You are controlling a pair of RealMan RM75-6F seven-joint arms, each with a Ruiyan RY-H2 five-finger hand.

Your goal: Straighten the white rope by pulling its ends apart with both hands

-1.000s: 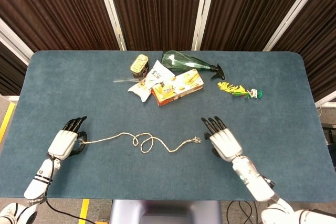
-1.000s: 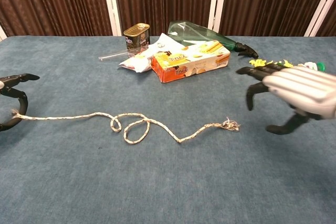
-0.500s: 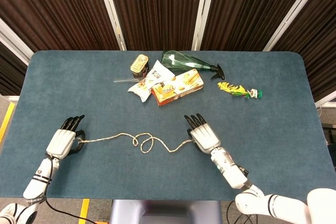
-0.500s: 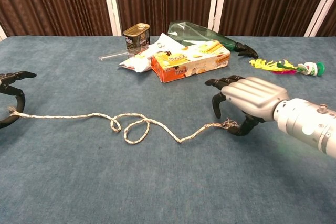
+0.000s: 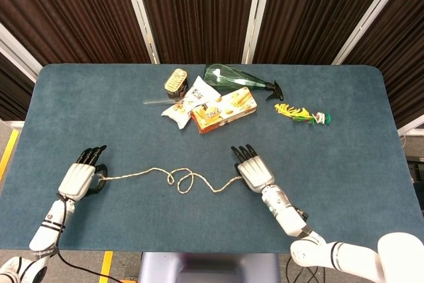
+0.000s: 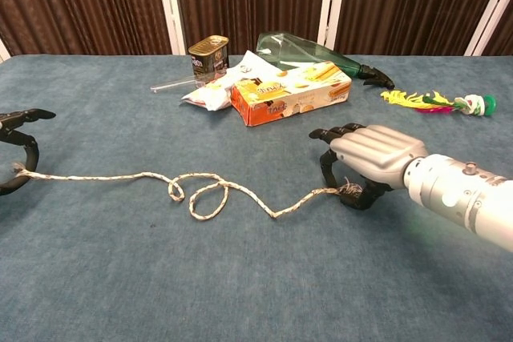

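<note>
The white rope (image 5: 179, 178) lies on the blue table (image 5: 331, 164), with a double loop (image 6: 196, 191) near its middle. My left hand (image 5: 79, 180) sits at the rope's left end. In the chest view only its fingertips (image 6: 24, 116) show, with the rope end (image 6: 18, 170) pinched between thumb and index finger. My right hand (image 5: 254, 171) is arched over the frayed right end (image 6: 349, 190). Its fingers (image 6: 325, 158) curve down on one side and the thumb on the other, with index finger and thumb closing on the rope.
At the back of the table lie a tin can (image 5: 175, 81), a white snack bag (image 5: 189, 101), an orange box (image 5: 224, 109), a green spray bottle (image 5: 232, 77) and a clear straw (image 6: 172, 83). A yellow feather toy (image 5: 301, 113) lies to the right.
My right hand swept left from beside the rope and came down over the frayed end, then edged a little closer. The left hand has barely shifted and the rope lies as before.
</note>
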